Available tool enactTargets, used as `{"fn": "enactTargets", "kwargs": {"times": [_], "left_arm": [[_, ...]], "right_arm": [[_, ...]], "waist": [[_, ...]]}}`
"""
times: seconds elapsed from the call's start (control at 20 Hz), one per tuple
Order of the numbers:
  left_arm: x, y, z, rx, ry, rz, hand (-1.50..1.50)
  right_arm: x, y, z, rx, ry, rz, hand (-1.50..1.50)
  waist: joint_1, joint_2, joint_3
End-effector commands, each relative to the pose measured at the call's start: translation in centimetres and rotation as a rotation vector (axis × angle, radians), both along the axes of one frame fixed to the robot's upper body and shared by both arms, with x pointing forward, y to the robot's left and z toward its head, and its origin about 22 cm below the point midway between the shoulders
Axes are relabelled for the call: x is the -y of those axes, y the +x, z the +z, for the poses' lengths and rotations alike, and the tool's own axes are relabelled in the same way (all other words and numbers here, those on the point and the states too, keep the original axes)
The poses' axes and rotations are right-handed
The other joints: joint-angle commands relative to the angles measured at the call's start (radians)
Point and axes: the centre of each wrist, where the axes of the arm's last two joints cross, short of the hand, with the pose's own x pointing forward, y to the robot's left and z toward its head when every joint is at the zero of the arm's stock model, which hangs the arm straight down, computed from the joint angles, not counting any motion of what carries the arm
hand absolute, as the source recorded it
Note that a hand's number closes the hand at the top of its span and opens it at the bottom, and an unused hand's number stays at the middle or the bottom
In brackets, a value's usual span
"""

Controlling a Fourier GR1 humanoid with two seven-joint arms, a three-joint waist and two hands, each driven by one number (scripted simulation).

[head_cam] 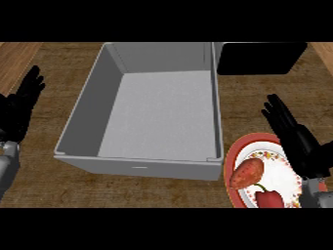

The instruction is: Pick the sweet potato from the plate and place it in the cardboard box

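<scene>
Brown counter [161, 188]: right robot hand [302, 144] (fingers straight) hides part of the plate [235, 156].

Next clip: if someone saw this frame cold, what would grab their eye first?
Most likely the big grey box, open and with nothing visible inside, filling the middle of the counter. Next, the red-rimmed plate at lower right, carrying an orange sweet potato and a red pepper. The black right hand hovers open over that plate, while the left hand rests open at the left edge.
</scene>
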Motion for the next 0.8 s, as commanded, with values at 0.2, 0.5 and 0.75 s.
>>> {"fn": "enactTargets", "kwargs": {"times": [0.2,0.5,0.75], "left_arm": [[-5.5,-3.3,-1.1,-0.046,0.195,0.173,0.0],[-3.4,-4.8,-4.2,-0.117,0.188,0.162,0.0],[-3.7,-5.5,-4.5,-0.099,0.191,0.159,0.0]], "right_arm": [[0.7,-5.5,-4.4,0.107,0.463,-0.519,-1.5],[-1.8,-12.7,-11.2,0.044,0.026,-0.545,-1.5],[-1.4,-15.1,-13.3,0.294,0.318,-0.633,-1.5]], "waist": [[-0.045,0.067,-0.024],[-0.029,0.076,-0.026],[-0.029,0.074,-0.025]]}}
